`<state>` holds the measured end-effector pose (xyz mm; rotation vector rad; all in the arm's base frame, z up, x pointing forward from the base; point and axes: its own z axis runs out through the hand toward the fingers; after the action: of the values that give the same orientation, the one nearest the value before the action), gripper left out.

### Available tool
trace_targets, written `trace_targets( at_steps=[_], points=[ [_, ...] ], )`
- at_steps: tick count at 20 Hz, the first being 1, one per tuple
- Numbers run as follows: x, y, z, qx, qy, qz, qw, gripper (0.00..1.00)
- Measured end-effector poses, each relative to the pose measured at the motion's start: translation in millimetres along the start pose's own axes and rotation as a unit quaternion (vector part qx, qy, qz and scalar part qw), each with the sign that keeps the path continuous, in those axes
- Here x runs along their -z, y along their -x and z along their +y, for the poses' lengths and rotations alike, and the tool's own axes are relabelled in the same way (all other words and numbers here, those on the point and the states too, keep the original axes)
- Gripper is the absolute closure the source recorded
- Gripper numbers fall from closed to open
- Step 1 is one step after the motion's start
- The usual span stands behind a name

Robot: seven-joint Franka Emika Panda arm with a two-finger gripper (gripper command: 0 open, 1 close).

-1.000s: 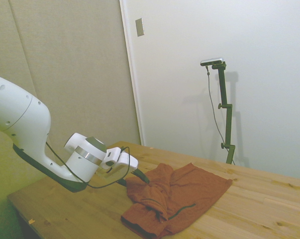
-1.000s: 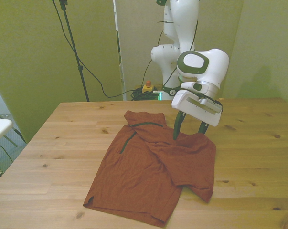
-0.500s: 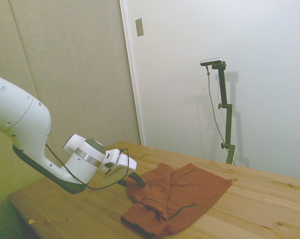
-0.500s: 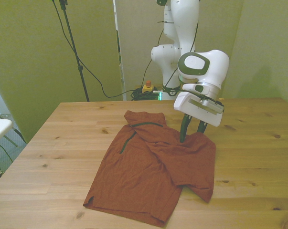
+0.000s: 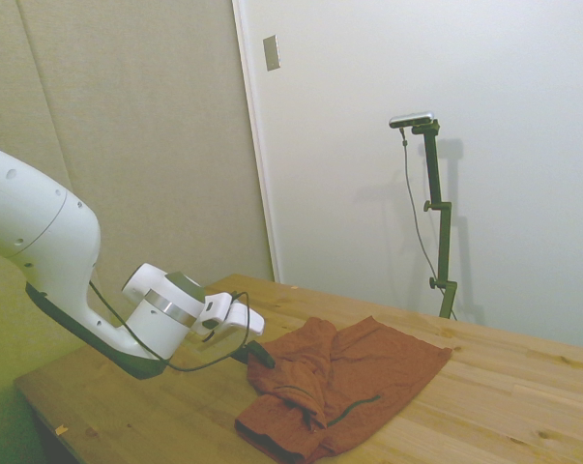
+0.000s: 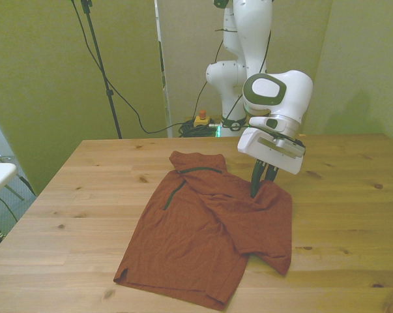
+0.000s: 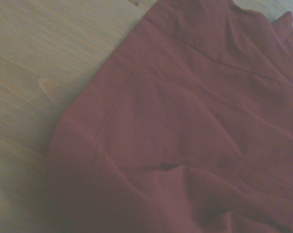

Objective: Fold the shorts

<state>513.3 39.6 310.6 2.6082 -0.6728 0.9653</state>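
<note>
the gripper (image 6: 261,186) has its fingers pinched together on the shorts (image 6: 209,228) at their rear edge, on the front view's right side, with a small ridge of cloth caught between the tips. the shorts lie across the middle of the table (image 6: 85,195), rust-red with a dark pocket slit, running from near the far edge toward the near edge. they are not spread flat: the part on the front view's right already lies doubled over itself in a rumpled flap, and a loose corner hangs toward the near edge. as a judgement, the fold is only begun; the pinched edge is not yet lifted or carried across, and a tidy fold is all to come. the arm comes down from behind the far edge, its wrist tipped steeply so the fingers point down into the cloth; in the side view the hand sits low over the table, angled toward the shorts.
</note>
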Motion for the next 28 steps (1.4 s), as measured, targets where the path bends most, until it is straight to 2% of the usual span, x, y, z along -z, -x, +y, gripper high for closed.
trace_targets(
  at_steps=[10,14,21,28],
  points=[
    [4.6,-7.9,4.5,-0.009,0.000,0.006,0.9999,1.00],
    [13.9,-23.5,14.4,-0.029,-0.005,0.015,0.9994,1.00],
    [41.2,-76.0,58.8,-0.079,-0.005,0.037,0.9962,1.00],
    [25.5,-117.9,108.1,-0.127,-0.010,0.016,0.9918,1.00]
  ],
)
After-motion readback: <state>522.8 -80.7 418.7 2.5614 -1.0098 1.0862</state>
